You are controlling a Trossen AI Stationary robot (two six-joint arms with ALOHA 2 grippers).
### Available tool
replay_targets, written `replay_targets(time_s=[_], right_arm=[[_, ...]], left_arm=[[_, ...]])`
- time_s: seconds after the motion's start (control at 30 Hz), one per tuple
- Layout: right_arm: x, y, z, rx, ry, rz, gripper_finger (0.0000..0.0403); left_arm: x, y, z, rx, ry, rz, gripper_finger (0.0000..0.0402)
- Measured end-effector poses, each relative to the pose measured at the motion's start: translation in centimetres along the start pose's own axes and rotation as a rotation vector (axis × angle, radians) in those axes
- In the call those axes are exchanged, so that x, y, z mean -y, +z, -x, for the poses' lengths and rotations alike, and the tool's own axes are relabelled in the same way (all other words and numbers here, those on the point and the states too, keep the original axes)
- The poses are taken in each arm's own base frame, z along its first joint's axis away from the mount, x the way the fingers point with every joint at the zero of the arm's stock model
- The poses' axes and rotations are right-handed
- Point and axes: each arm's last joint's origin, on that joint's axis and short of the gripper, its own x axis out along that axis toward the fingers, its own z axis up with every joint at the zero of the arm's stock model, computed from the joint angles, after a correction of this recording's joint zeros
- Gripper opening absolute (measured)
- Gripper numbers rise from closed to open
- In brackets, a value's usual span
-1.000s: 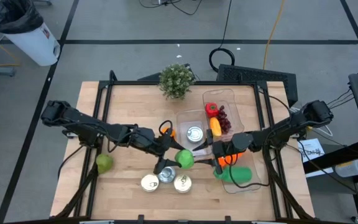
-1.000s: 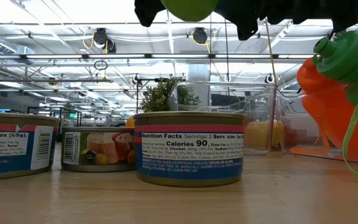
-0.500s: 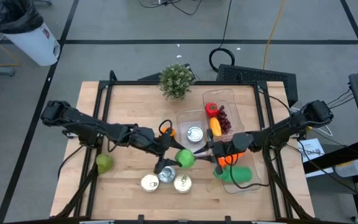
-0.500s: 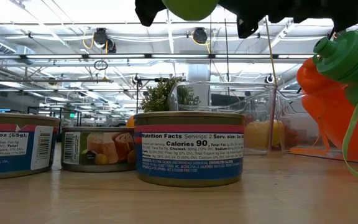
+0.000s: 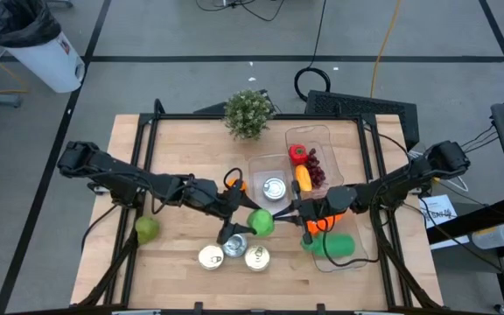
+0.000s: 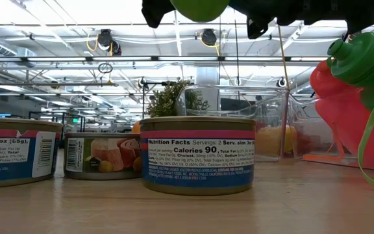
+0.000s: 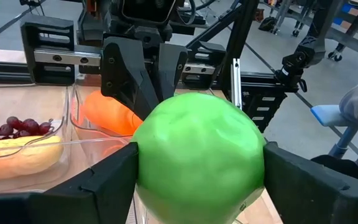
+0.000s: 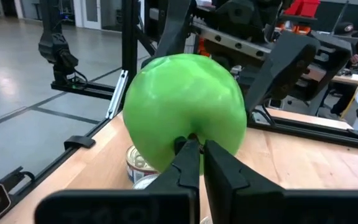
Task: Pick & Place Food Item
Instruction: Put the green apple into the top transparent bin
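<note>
A green apple (image 5: 260, 222) hangs in the air above the middle of the table, over three tins. My left gripper (image 5: 248, 224) comes from the table's left and is shut on the apple. My right gripper (image 5: 280, 215) comes from the right, with its fingertips closed at the apple's other side. The low view shows only the apple's underside (image 6: 197, 8) at the top edge, between dark gripper parts. A second green fruit (image 5: 148, 229) lies on the table at the left. My left gripper pinches the apple's two opposite flanks (image 7: 143, 163) between its fingers (image 7: 98, 186), coming nearly level from the table's left. The apple is lifted clear of the table. My right gripper has its fingertips (image 8: 190, 152) closed at the apple's stem hollow (image 8: 190, 132), coming level from the table's right. The tips hide whether a stem lies between them.
Three tins (image 5: 234, 254) stand under the apple near the front edge. Clear containers (image 5: 326, 140) at the right hold a tin, a red fruit, grapes and a yellow fruit. A green bottle (image 5: 334, 245) lies in a tray. A plant (image 5: 248, 114) stands at the far edge.
My right gripper has shut at the apple's stem side without shifting its place. The apple and my left gripper have stayed where they were.
</note>
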Motion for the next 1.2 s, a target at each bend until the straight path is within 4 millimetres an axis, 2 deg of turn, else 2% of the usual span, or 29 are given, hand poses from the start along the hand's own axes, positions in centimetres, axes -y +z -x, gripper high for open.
replay_targets(time_s=[0.33, 0.53, 0.7, 0.87, 1.03, 1.2], right_arm=[[0.2, 2.0, 2.3, -0.042, -0.073, 0.027, 0.0001], [0.7, 3.2, 4.2, -0.072, -0.194, 0.05, 0.0001], [1.7, 4.1, 6.5, -0.123, -0.309, 0.062, 0.0], [4.0, 4.3, 8.9, -0.21, -0.542, 0.071, 0.0], [7.5, 4.3, 10.6, -0.413, -0.768, 0.032, 0.0], [11.1, 3.1, 11.5, -0.626, -0.861, -0.084, 0.0]], left_arm=[[-0.5, 0.6, 0.8, 0.009, 0.011, 0.008, 0.0353], [-1.2, 0.8, 1.2, 0.003, 0.034, 0.002, 0.0352], [-2.0, 0.6, 1.2, -0.021, 0.062, 0.017, 0.0345], [-2.7, 0.5, 1.2, -0.036, 0.084, 0.02, 0.0348], [-3.1, 0.6, 1.3, -0.029, 0.108, 0.022, 0.0356], [-3.5, 0.7, 1.3, -0.014, 0.151, 0.023, 0.0355]])
